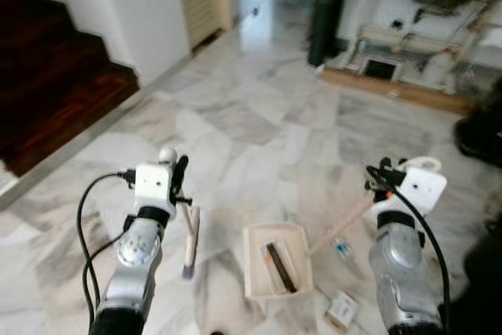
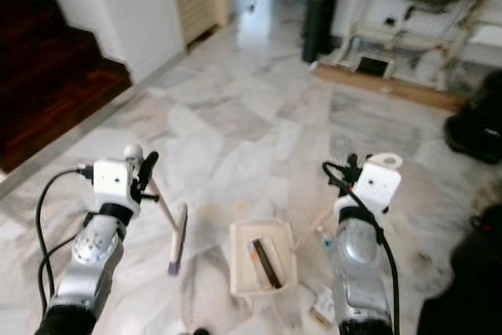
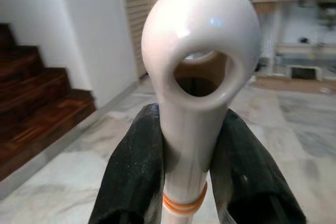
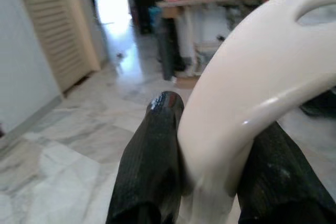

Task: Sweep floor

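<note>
My left gripper (image 1: 179,178) is shut on the white handle of a small broom (image 1: 190,234), whose brush end rests on the marble floor (image 1: 259,131). In the left wrist view the handle's rounded top with its hanging hole (image 3: 202,40) sits between the black fingers (image 3: 131,171). My right gripper (image 1: 382,178) is shut on the cream handle (image 4: 247,103) of a dustpan (image 1: 276,271). The pan lies flat on the floor between my arms, with a dark stick-like piece (image 1: 280,267) inside it.
Small litter lies by the pan: a blue-and-white wrapper (image 1: 341,249) and a small carton (image 1: 342,309). Dark wooden stairs (image 1: 55,84) rise at the left. A cluttered low shelf (image 1: 408,45) and a black bin (image 1: 324,25) stand at the back. A dark bag (image 1: 480,131) sits right.
</note>
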{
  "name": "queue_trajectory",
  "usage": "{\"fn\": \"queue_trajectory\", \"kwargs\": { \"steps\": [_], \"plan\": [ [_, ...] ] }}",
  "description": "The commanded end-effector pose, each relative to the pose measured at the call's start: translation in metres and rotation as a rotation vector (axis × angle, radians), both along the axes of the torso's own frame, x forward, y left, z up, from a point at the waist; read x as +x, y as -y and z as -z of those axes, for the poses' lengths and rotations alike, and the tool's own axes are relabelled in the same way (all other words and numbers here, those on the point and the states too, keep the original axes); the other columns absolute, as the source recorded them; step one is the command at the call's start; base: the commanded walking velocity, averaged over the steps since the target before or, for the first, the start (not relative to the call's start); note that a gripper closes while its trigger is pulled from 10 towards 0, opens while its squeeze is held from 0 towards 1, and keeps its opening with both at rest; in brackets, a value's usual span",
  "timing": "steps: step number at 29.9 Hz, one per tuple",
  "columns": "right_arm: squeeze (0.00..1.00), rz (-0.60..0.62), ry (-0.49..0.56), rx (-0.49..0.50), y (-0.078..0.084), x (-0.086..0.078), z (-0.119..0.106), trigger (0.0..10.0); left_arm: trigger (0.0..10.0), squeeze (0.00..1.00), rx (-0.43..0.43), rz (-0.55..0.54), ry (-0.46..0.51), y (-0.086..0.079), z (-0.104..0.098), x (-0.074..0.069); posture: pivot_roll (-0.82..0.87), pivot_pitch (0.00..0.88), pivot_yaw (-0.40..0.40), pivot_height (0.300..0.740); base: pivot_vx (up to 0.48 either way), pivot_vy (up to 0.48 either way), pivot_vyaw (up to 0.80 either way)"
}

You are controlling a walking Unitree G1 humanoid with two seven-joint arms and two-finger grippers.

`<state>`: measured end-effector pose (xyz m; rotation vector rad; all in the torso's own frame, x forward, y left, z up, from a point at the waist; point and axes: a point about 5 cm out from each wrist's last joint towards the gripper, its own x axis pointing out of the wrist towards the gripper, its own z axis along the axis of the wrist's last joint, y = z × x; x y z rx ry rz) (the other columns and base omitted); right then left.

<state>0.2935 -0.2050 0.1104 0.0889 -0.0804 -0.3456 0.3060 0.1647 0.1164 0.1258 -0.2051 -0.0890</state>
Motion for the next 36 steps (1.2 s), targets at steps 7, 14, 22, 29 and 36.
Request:
{"fn": "queue_trajectory", "kwargs": {
  "steps": [7, 14, 22, 29, 36],
  "plan": [
    [0.00, -0.009, 0.075, -0.013, -0.0022, 0.0050, -0.0206, 10.0, 10.0, 0.00, 0.002, -0.016, 0.047, -0.0034, -0.0102, 0.0018, -0.13, 0.000, -0.031, 0.740, 0.000, 0.000, 0.80],
    [0.00, -0.013, 0.075, -0.012, -0.0015, 0.0067, -0.0226, 10.0, 10.0, 0.00, 0.000, -0.024, 0.048, -0.0029, -0.0106, 0.0013, -0.12, 0.000, -0.038, 0.740, 0.000, 0.000, 0.80],
    [0.00, -0.020, 0.076, -0.011, -0.0017, 0.0078, -0.0246, 10.0, 10.0, 0.00, -0.006, -0.029, 0.048, -0.0014, -0.0107, 0.0009, -0.12, 0.000, -0.041, 0.740, 0.000, 0.000, 0.80],
    [0.00, -0.024, 0.073, -0.009, -0.0026, 0.0087, -0.0252, 10.0, 10.0, 0.00, -0.006, -0.035, 0.047, -0.0016, -0.0109, 0.0013, -0.12, 0.000, -0.044, 0.740, 0.000, 0.000, 0.80],
    [0.00, -0.036, 0.073, 0.031, -0.0037, 0.0101, -0.0244, 10.0, 10.0, 0.00, -0.013, -0.038, 0.046, -0.0014, -0.0118, 0.0024, -0.12, 0.007, -0.046, 0.740, 0.000, 0.000, 0.57]
  ]
}}
